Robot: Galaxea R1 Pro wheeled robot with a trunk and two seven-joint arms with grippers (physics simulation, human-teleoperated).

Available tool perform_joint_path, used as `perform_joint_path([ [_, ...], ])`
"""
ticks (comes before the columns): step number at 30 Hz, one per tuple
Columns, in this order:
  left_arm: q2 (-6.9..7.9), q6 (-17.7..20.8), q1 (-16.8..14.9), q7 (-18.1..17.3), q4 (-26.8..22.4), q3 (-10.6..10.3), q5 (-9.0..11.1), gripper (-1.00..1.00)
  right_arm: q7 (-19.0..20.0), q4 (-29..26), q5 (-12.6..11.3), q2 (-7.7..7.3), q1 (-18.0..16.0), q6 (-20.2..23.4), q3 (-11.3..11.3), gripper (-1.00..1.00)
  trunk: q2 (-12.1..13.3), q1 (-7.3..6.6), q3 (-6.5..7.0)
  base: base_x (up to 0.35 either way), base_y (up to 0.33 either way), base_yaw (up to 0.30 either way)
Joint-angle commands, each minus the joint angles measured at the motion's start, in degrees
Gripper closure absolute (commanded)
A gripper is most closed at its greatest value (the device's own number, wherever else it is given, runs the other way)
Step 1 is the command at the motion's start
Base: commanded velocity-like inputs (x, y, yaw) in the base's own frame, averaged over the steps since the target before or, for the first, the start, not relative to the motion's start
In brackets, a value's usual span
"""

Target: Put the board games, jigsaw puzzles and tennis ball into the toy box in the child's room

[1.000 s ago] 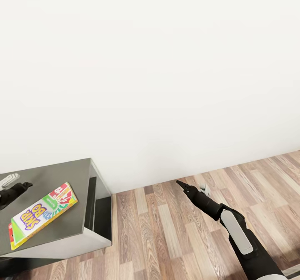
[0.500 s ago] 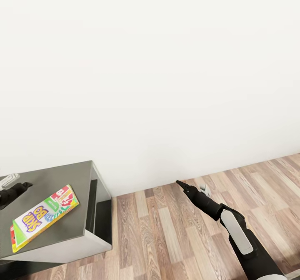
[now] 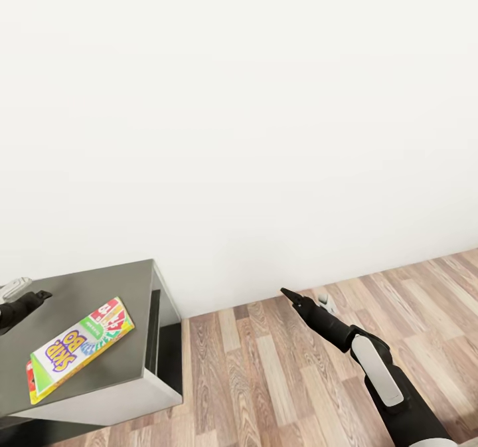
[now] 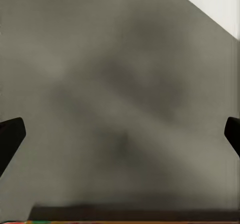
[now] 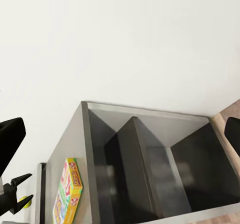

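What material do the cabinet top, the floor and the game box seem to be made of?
Cabinet top: probably matte grey laminate, with an even tone and soft sheen. Floor: wood-look planks with visible grain and seams. Board game: likely printed cardboard; it is thin and flat, with a colourful cover.

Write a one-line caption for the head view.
Board game lying flat on a dark grey-topped cabinet, left gripper beside it, right gripper over wooden floor.

A home room: bare white wall [image 3: 239, 101], wood-plank floor [image 3: 279, 367], a low dark-topped cabinet [image 3: 93, 287] with open shelves, and a colourful board game [image 3: 79, 346] lying on it.
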Motion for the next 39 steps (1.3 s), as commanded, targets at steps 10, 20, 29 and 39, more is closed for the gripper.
perform_joint_path([
  [10, 0.00, 0.7, 0.0, 0.0, -0.1, 0.2, 0.5, -1.00, 0.0, 0.0, -0.2, -0.04, -0.1, 0.2, 0.0, -1.00, -0.1, 0.03, 0.85, -0.060, 0.083, 0.000],
  [20, 0.00, 0.7, 0.0, 0.0, -0.1, 0.2, 0.5, -1.00, -0.1, 0.2, -0.2, -0.02, -0.1, 0.1, 0.0, -1.00, -0.1, 0.03, 1.79, -0.021, 0.011, 0.000],
  [29, 0.00, 0.7, 0.0, 0.0, -0.1, 0.2, 0.5, -1.00, -0.1, 0.2, -0.2, 0.00, -0.1, 0.1, 0.0, -1.00, -0.1, 0.03, 2.63, -0.001, 0.000, 0.000],
  [39, 0.00, 0.7, 0.0, 0.0, -0.1, 0.2, 0.5, -1.00, -0.1, 0.2, -0.2, -0.02, -0.1, 0.3, 0.0, -1.00, -0.1, 0.03, 3.39, -0.012, 0.000, 0.025],
])
